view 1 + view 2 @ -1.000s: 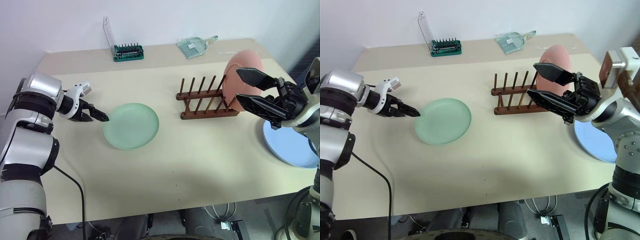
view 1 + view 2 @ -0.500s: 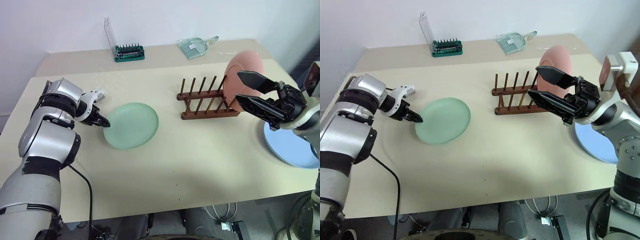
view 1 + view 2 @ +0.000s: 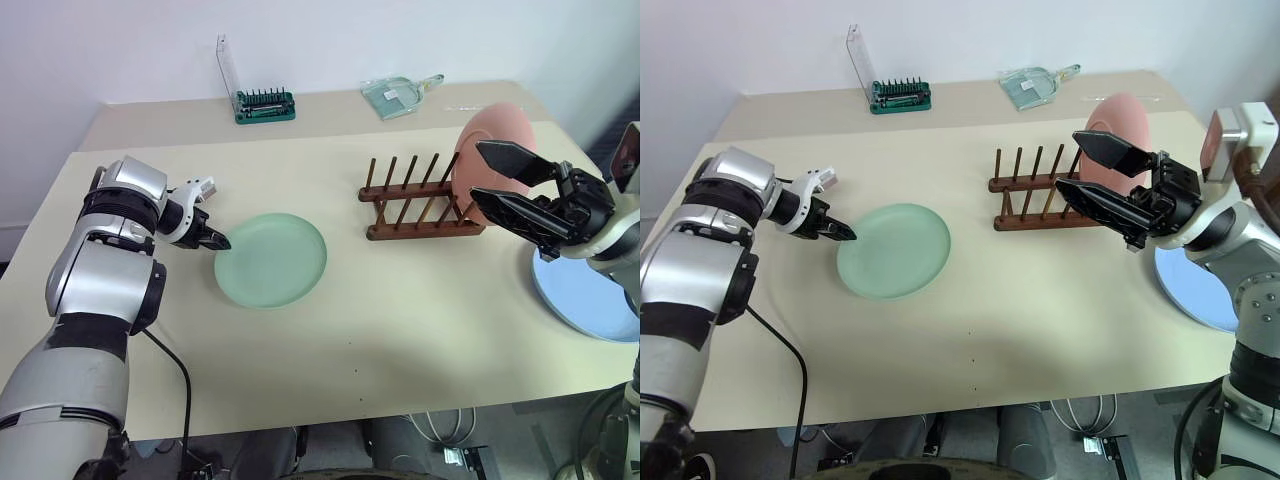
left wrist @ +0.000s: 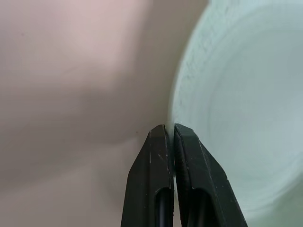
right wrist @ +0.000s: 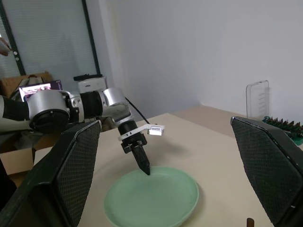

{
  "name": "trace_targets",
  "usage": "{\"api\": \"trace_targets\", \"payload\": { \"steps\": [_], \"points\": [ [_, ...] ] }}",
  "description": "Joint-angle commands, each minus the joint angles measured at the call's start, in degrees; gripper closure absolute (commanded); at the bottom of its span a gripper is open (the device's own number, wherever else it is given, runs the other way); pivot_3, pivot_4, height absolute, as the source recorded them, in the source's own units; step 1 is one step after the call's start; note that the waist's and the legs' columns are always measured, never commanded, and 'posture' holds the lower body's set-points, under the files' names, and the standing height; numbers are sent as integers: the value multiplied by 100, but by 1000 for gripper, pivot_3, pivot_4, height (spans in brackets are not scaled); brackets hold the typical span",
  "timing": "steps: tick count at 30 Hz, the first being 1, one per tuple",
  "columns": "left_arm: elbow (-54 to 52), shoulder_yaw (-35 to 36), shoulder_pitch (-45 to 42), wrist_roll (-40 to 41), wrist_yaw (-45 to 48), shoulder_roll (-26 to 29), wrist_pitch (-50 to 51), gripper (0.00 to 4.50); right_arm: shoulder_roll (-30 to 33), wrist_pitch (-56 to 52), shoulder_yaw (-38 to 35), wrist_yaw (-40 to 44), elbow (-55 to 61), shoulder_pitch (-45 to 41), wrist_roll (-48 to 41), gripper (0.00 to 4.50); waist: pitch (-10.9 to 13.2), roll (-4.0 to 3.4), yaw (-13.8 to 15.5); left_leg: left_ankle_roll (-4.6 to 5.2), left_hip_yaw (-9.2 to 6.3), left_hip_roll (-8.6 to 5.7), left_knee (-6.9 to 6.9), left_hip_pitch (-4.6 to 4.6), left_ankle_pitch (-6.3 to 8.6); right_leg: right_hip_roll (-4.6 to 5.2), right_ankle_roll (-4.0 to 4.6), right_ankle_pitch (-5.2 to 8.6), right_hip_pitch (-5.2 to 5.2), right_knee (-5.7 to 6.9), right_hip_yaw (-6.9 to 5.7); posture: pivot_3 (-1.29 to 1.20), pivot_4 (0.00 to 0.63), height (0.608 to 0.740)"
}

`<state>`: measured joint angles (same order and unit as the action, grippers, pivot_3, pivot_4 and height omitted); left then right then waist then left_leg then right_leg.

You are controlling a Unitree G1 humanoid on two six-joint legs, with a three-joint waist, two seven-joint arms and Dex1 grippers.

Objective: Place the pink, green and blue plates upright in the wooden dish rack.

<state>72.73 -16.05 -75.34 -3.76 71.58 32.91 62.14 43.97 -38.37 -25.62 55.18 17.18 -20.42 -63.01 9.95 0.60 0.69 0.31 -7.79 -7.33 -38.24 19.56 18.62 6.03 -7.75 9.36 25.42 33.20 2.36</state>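
The left gripper (image 4: 170, 130) is pinched on the left rim of the green plate (image 3: 272, 259), left of centre, likely to lift it. The right gripper (image 3: 505, 184) gapes empty before the pink plate (image 3: 492, 135), standing in the wooden dish rack (image 3: 420, 205).

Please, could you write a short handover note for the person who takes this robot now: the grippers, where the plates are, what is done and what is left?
Left gripper: shut on the rim of the green plate, which lies flat on the table, left of the rack.
Right gripper: open, holding nothing, raised in front of the rack's right end.
Pink plate: upright at the right end of the rack. Done.
Blue plate: flat at the table's right edge, untouched.
Left to do: lift the green plate and stand it in the rack, then the blue one.
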Motion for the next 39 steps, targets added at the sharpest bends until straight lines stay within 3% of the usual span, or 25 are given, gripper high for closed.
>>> {"api": "trace_targets", "payload": {
  "steps": [1, 4, 8, 11, 13, 15, 19, 24, 28, 32, 39],
  "points": [
    [38, 993, -412, 690, -71, 267, 550, 4444, 97, 495, 294, 9, 204, -149, 691, 0, 5, 8, -17, 0, -1, 0, 0, 4, 0, -2, 0, 0, 4, 1, -1, 0, 150, 740],
    [55, 2677, -420, 1793, -1112, 388, 748, 4444, 234, 2254, 1613, 5, 458, -350, 3187, 0, 4, 7, -97, -29, 2, 1, -1, 6, -16, -3, -2, 1, 19, 9, 0, 0, 150, 740],
    [-94, 4410, -327, 2961, -2488, 149, 799, 4444, -50, 3352, 2449, -141, 522, -912, 4386, 0, 4, 6, -154, -42, 2, 1, -1, 20, -20, -2, -6, 4, 41, 20, -1, 0, 150, 740],
    [-639, 5139, -86, 3447, -3353, -181, 720, 4444, -154, 4007, 2841, -183, 426, -1254, 5108, 0, 1, 6, -150, -48, 3, 1, -8, 36, -22, 1, 0, 0, 58, 26, 0, 0, 150, 740],
    [-1643, 5455, 210, 3545, -4437, -820, 243, 4444, -312, 4809, 3253, -554, 249, -1790, 6188, 0, -1, 9, -150, -53, 4, 1, -13, 60, -25, 1, 6, -5, 90, 34, 0, 0, 150, 740],
    [-2902, 5557, 554, 3505, -5400, -1499, -346, 4444, -446, 5521, 3562, -1034, -16, -2251, 7252, 0, -1, 9, -139, -57, 10, 1, -27, 88, -28, 4, 15, -11, 120, 57, -1, 0, 150, 740],
    [-5058, 5513, 1102, 3751, -6326, -2526, -955, 4444, -393, 6327, 3831, -1658, -758, -2435, 8443, 0, -3, 26, -125, -63, 12, 2, -56, 106, -23, 3, 18, -12, 127, 81, -4, 0, 150, 740],
    [-6915, 5129, 1709, 4106, -7106, -3551, -1111, 4444, -407, 6878, 3983, -2077, -1281, -2378, 9038, 0, -2, 27, -114, -62, 17, 2, -65, 98, -21, 2, 21, -14, 119, 75, -1, 0, 150, 740],
    [-7623, 4820, 1822, 4211, -7392, -3738, -1408, 4444, -307, 6882, 3914, -2365, -1772, -2507, 9505, 0, -2, 27, -121, -62, 18, 4, -71, 85, -21, -4, 22, -15, 102, 71, 0, 0, 150, 740],
    [-7900, 4289, 2001, 4045, -7409, -3681, -1530, 4444, -288, 6476, 3691, -3047, -2353, -3188, 10124, 0, -2, 26, -127, -63, 24, 6, -73, 84, -21, -8, 25, -16, 104, 75, 5, 0, 150, 740],
    [-8136, 3874, 2143, 4196, -7521, -3713, -1697, 4444, -254, 6355, 3791, -3269, -2439, -3157, 10322, 0, -4, 30, -118, -62, 23, 11, -67, 86, -21, -13, 29, -20, 97, 54, 5, 0, 150, 740]
  ]
}}
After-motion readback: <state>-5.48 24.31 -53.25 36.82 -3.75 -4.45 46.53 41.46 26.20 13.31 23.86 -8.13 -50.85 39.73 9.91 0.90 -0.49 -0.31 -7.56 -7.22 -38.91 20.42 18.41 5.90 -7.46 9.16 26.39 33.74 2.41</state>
